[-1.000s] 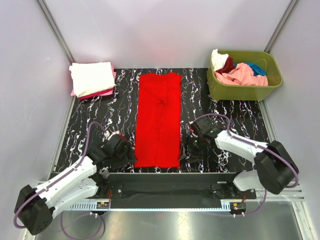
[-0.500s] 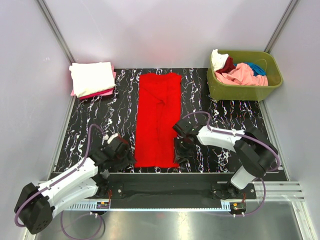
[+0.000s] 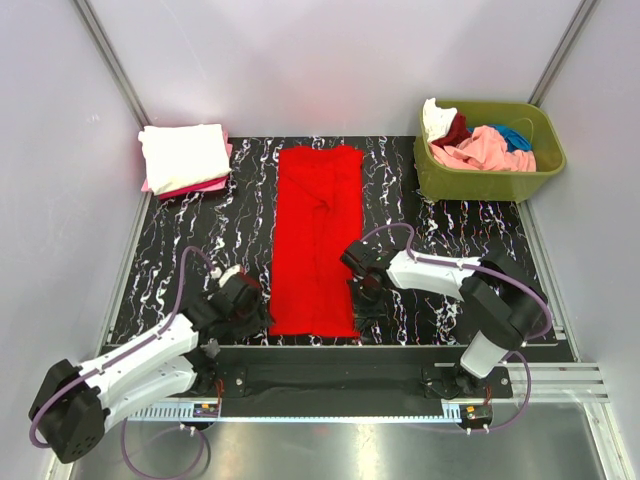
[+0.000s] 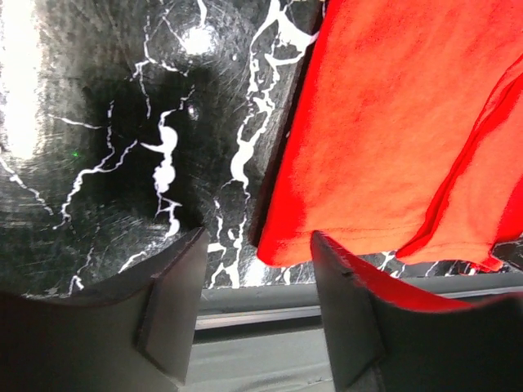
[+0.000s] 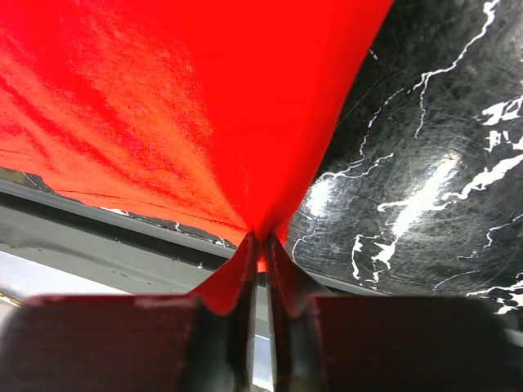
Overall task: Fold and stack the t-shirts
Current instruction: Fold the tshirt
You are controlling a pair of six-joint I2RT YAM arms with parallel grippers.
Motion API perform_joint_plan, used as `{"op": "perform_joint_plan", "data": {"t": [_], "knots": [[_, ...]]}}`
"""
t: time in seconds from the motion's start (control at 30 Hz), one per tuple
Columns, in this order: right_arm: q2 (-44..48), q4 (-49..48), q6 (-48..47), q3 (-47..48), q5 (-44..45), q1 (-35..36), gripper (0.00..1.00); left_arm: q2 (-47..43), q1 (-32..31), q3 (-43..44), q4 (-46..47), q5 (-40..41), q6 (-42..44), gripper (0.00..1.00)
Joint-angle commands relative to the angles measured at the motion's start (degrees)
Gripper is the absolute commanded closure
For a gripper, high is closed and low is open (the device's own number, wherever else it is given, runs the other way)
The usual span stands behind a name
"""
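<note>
A bright red t-shirt [image 3: 318, 235] lies as a long strip down the middle of the black marbled table [image 3: 200, 260]. My right gripper [image 3: 362, 300] is at its near right corner, shut on a pinch of the red cloth [image 5: 204, 122], which rises into the fingertips [image 5: 261, 241]. My left gripper [image 3: 252, 312] sits at the near left corner. Its jaws [image 4: 257, 245] are open, and the red corner [image 4: 282, 245] lies between them, closer to the right finger [image 4: 343, 310]. Folded t-shirts [image 3: 183, 155], white on pink and dark red, are stacked at the back left.
An olive-green bin [image 3: 480, 185] at the back right holds crumpled pink [image 3: 480, 150], teal [image 3: 515, 135], white [image 3: 437, 118] and dark red shirts. The table's near edge and a metal rail [image 3: 330, 365] run just on the near side of both grippers. White walls close in the sides.
My right gripper moved left to the shirt's near right corner and shut on it. My left gripper's jaws narrowed and edged toward the near left corner.
</note>
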State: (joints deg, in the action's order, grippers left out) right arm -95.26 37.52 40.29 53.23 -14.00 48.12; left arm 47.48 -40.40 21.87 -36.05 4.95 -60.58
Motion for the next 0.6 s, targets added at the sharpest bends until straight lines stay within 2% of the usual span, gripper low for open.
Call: {"op": "perform_joint_plan", "data": {"t": [0.0, 0.03, 0.1, 0.27, 0.3, 0.37, 0.4, 0.47, 0.57], "knots": [[2.01, 1.77, -0.48, 0.29, 1.52, 0.49, 0.92, 0.94, -0.38, -1.04, 3.88, 0.41, -0.33, 0.46], [1.66, 1.77, -0.48, 0.21, 1.43, 0.57, 0.96, 1.99, -0.38, -0.86, 4.93, 0.15, -0.24, 0.52], [1.66, 1.77, -0.39, 0.29, 1.52, 0.49, 1.0, 3.22, -0.64, -0.69, 6.08, -0.29, 0.19, 0.55], [2.89, 0.54, 0.13, -0.85, 1.61, 0.57, 1.0, 7.79, -1.7, -0.51, 10.21, -0.82, 0.37, 0.57], [3.76, 0.19, 0.4, -1.55, 1.61, 0.49, 1.0, 8.93, -1.78, -0.6, 10.91, -1.34, 0.46, 0.59], [4.82, -0.51, 0.75, -2.16, 1.87, 0.49, 1.0, 9.9, -2.13, -0.69, 12.41, -1.87, 0.46, 0.69], [5.52, -0.69, 1.36, -2.95, 2.13, 0.49, 1.0, 10.26, -2.14, -0.51, 12.67, -2.4, 0.63, 0.83], [7.89, -0.95, 2.24, -3.75, 3.09, 0.49, 1.0, 10.35, -2.49, 0.28, 11.54, -2.31, 0.55, 0.98], [12.02, -0.08, 4.44, -5.94, 4.94, 0.57, 1.0, 8.25, -2.66, 1.51, 7.59, -1.17, 0.02, 1.0]]}}
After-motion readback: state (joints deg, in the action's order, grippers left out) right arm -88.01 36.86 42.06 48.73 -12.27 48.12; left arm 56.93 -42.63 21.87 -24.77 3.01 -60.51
